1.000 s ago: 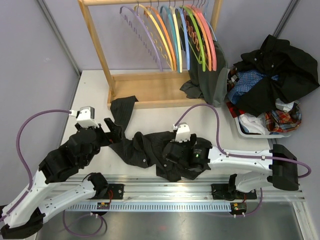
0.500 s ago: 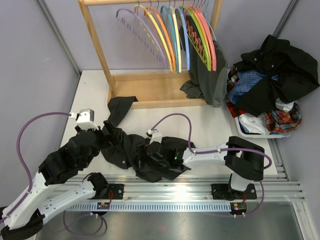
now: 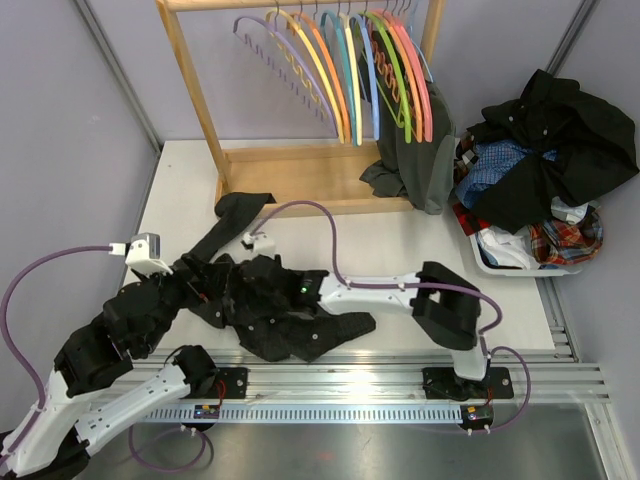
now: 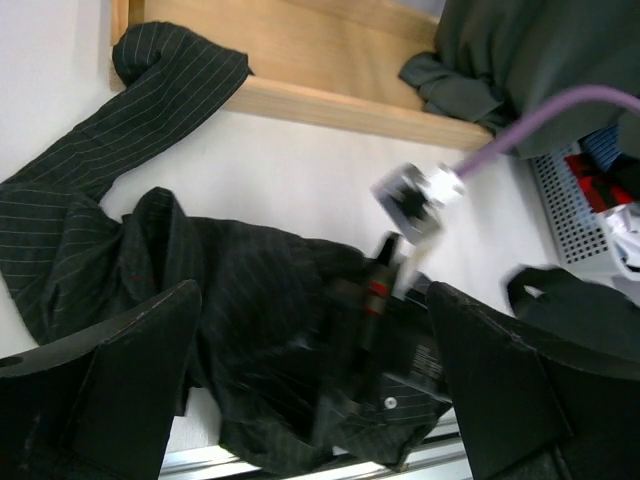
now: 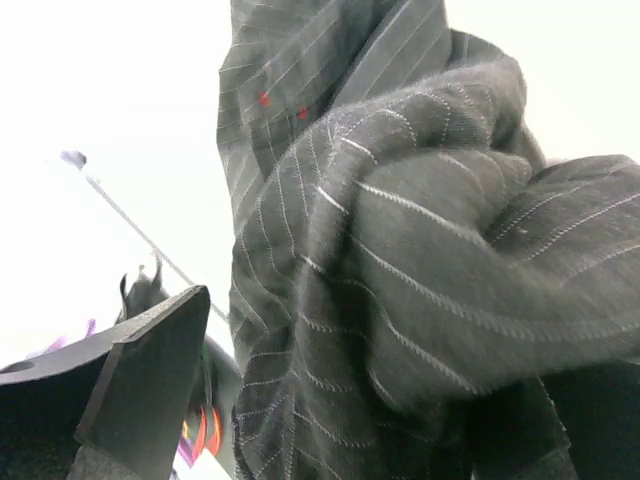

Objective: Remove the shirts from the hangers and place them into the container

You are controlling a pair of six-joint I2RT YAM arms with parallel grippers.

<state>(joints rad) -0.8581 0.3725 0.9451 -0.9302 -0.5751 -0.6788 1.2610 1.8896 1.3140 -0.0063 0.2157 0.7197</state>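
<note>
Left arm (image 3: 120,340) is held up at the near left of the counter (image 3: 400,240); my left jaws are spread wide at the left end of the pinstriped shirt (image 3: 300,320). In the left wrist view both fingers (image 4: 130,380) stand far apart with the dark cloth lying between them; no pinch seen. The shirt is off its hanger, crumpled flat on the counter just in front of the arm bases, and one sleeve (image 4: 170,70) runs back onto the base board of the wooden rail frame (image 3: 190,100). Right arm (image 3: 370,292) reaches across to the left over the shirt's middle. My right jaws are spread too: one finger (image 5: 130,390) shows in the right wrist view, the other is hidden by bunched pinstriped cloth close to the lens. Whether that cloth rests on the finger I cannot tell. At the back, the hangers (image 3: 340,80) hang on the rail, mostly bare. A dark grey shirt (image 3: 420,150) hangs at the right end of the row. Far right, the container (image 3: 490,262) is heaped with clothes: a black shirt (image 3: 560,140) on top, a blue checked shirt (image 3: 495,165) beneath it.
</note>
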